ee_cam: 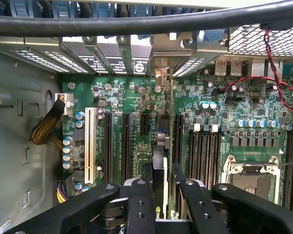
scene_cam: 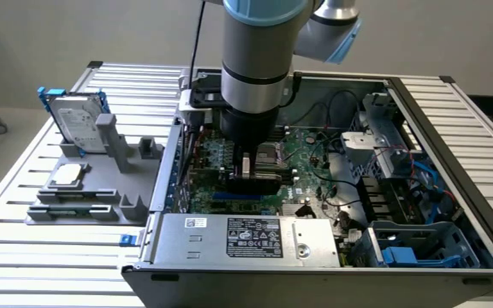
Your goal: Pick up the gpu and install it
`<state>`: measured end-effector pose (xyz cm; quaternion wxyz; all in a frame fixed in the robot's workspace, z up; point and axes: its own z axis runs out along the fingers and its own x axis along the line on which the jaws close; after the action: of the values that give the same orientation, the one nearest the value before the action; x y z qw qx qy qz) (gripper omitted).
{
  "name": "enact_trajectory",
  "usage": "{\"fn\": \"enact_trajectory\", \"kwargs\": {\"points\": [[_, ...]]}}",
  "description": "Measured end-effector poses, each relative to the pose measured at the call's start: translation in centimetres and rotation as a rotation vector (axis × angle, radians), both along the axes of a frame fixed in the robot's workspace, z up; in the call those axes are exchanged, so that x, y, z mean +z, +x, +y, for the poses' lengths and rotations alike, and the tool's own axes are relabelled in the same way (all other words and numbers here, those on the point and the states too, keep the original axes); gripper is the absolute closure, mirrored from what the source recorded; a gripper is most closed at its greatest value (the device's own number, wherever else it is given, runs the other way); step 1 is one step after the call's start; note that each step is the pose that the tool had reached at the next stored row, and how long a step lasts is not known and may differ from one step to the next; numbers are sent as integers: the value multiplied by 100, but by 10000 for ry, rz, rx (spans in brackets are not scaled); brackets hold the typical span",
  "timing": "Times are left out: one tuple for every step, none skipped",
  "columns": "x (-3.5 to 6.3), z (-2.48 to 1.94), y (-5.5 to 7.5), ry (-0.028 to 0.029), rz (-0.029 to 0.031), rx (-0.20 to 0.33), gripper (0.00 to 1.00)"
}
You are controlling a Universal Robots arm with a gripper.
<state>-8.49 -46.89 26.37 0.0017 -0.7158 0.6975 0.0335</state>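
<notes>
Inside the open computer case (scene_cam: 452,128), my gripper (scene_cam: 248,168) hangs low over the green motherboard (scene_cam: 307,151). It is shut on the gpu (scene_cam: 253,184), which shows as a dark card standing on edge just above the board. In the wrist view the gpu (ee_cam: 169,122) is a thin edge-on strip. It runs from between my fingers (ee_cam: 139,204) to its silver bracket (ee_cam: 160,77) at the case's rear slot openings. It stands in line with the black expansion slots (ee_cam: 142,124). I cannot tell whether its lower edge sits in a slot.
A grey fixture (scene_cam: 92,192) at the exterior view's left holds a hard drive in a blue frame (scene_cam: 79,125) and a silver chip (scene_cam: 67,174). The power supply (scene_cam: 246,240), the drive cage (scene_cam: 409,247) and cables (ee_cam: 278,83) crowd the case. The CPU socket (ee_cam: 249,178) lies beside the card.
</notes>
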Motion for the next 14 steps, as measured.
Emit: {"fn": "enact_trajectory", "kwargs": {"points": [[-3, -1, -1, -1, 3, 0, 74], [-6, -2, -1, 0, 6, 0, 74], [-9, -3, -2, -1, 10, 0, 74], [-12, -4, -3, -1, 13, -1, 74], [-15, -4, -3, -2, 17, 0, 74], [-18, -4, -3, -2, 21, 0, 74], [-20, -5, -4, -2, 25, 0, 74], [-22, -5, -4, -1, 29, 0, 74], [-24, -5, -5, -2, 35, 0, 74], [-26, -5, -6, -1, 41, 1, 74], [-26, -6, -7, -2, 48, 0, 74], [-26, -6, -7, -2, 57, 0, 74], [-26, -6, -8, -2, 69, -1, 74], [-27, -6, -7, -1, 82, 0, 74]]}}
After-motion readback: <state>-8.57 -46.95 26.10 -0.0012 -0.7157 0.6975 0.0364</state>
